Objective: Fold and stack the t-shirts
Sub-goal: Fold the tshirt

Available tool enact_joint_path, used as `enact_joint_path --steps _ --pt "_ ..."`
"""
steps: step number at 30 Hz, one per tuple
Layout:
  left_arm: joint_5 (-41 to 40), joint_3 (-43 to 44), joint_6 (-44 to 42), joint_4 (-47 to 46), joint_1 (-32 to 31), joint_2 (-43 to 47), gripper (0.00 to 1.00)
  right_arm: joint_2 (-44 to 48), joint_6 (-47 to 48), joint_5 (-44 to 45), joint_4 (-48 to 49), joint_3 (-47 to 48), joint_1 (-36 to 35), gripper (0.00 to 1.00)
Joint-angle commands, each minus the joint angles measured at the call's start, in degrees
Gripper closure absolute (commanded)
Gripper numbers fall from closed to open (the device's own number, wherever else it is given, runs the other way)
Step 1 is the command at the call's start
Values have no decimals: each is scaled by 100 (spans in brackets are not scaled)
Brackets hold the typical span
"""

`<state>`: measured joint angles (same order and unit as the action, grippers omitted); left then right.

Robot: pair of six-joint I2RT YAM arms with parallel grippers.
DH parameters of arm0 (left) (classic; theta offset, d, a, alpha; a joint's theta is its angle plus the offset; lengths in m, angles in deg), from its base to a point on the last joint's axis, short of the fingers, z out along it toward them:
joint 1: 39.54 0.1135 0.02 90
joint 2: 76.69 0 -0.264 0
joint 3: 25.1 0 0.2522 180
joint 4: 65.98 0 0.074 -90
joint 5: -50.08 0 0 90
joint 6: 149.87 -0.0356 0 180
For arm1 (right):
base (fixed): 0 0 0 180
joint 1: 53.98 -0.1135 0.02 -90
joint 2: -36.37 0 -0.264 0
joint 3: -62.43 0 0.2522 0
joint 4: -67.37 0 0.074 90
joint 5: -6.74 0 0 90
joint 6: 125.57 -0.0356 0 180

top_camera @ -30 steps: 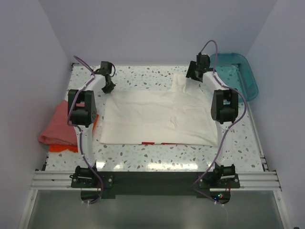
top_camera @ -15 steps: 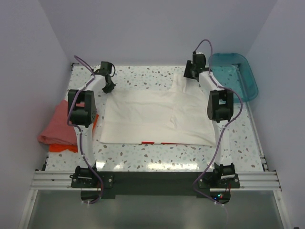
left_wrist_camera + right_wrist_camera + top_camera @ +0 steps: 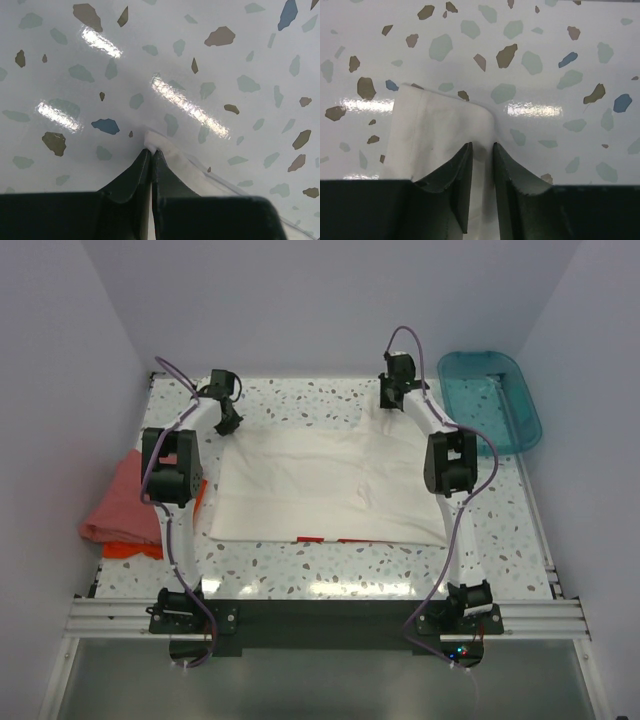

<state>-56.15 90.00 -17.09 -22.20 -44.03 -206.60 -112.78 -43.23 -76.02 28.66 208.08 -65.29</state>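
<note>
Pinching the white t-shirt (image 3: 300, 480) lying flat on the tabletop (image 3: 300, 562), the left hand (image 3: 152, 151) is gripping its 10 o'clock corner and the right hand (image 3: 481, 145) is still closing on its 1 o'clock corner. The left is catching only a thin edge, so any pull is risking a slip.

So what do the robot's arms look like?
The left arm and right arm match: white tube sections joined by chunky black joint blocks. A thin purple cable loops along each one. The fingers are dark, smooth wedges that narrow to a tip. Both black bases sit on a silver rail.
</note>
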Motion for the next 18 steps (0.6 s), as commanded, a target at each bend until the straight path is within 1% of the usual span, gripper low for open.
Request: enact_joint_path --steps 1,2,3,6,11,13,18 --pt "76 -88 -95 -67 71 299 100 -71 361 355 -361 433 -29 77" --pt "67 -79 -104 -58 71 308 100 -71 423 409 -379 451 -29 80" --pt "59 -105 -104 -49 80 343 100 -63 441 470 -440 442 -29 87" --pt "41 -167 -112 -49 132 431 100 51 441 768 -441 363 -20 100" --pt "41 -404 -130 -110 220 624 100 429 65 1348 -309 65 67 100" --pt "32 -509 -130 -154 256 677 100 561 -129 1437 -335 -14 137 100" --pt "41 -685 -147 -172 308 835 100 1150 -771 1517 -256 -699 392 100"
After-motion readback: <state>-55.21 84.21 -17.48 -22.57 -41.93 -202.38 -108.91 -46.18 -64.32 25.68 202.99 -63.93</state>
